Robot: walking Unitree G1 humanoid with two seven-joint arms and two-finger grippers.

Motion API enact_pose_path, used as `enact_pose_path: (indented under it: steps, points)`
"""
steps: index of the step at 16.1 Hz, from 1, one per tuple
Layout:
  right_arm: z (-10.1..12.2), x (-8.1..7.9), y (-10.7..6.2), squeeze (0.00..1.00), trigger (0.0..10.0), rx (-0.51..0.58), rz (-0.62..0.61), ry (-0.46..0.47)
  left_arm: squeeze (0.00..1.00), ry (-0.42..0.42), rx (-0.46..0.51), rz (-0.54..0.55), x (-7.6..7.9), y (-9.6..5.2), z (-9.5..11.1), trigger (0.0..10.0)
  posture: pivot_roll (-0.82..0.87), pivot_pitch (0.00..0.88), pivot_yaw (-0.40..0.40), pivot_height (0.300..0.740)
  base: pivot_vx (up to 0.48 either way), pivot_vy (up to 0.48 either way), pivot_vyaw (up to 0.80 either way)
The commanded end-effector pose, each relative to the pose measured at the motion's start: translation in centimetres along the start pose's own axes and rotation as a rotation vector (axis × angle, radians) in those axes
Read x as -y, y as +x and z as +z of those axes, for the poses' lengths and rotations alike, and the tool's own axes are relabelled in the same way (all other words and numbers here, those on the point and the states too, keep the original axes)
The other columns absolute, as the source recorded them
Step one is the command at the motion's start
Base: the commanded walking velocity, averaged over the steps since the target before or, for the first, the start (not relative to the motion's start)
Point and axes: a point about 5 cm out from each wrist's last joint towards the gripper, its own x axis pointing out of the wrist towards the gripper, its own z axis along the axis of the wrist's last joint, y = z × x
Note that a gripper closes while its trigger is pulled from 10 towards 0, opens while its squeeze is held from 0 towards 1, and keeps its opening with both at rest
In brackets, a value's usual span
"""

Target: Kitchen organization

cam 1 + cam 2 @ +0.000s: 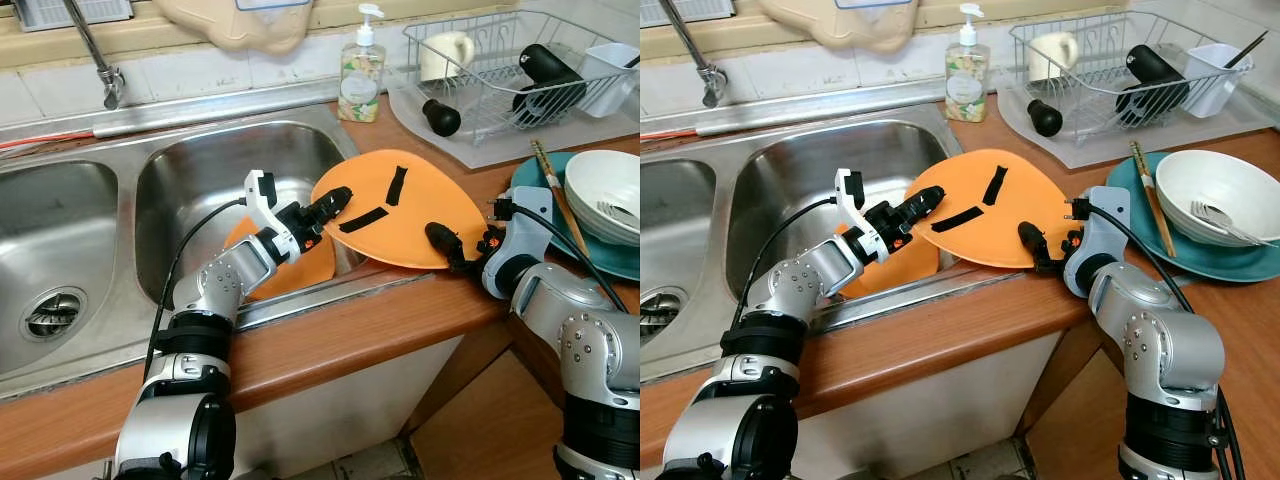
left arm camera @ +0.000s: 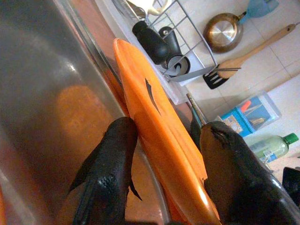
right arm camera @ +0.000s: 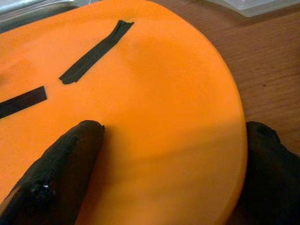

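Plate: the flat round orange plate with two black tape strips (image 1: 405, 215) lies tilted, half over the steel sink basin (image 1: 200, 175), half on the brown wooden tabletop (image 1: 380, 320).
Left pincer (image 1: 335, 200): clenched on the plate's sink-side rim, one finger above and one below.
Right pincer (image 1: 445, 243): grasping the plate's tabletop-side edge.
Nearby: a wire dish rack (image 1: 500, 70), a soap bottle (image 1: 361, 75), a white bowl on a teal plate (image 1: 605, 200).

Wooden countertop (image 1: 330, 340), steel sink (image 1: 70, 240), tiled wall (image 1: 200, 70)
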Motion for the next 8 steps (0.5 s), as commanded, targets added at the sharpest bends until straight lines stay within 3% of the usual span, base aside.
enact_pose_path:
  steps: [1, 8]
  points:
    - [0.11, -0.16, 0.05, 0.00, 10.0, 0.013, 0.008, 0.006, 0.00, 0.008, 0.014, -0.041, 0.71, 0.16, 0.45, 0.0, -0.19, 0.000, 0.062, 0.740, 0.000, 0.000, 0.00]
    - [0.06, -0.02, 0.07, 0.00, 10.0, 0.018, -0.006, 0.008, 0.00, 0.019, 0.017, -0.062, 1.20, 0.32, 0.78, 0.0, -0.19, 0.000, 0.071, 0.740, 0.000, 0.000, 0.00]
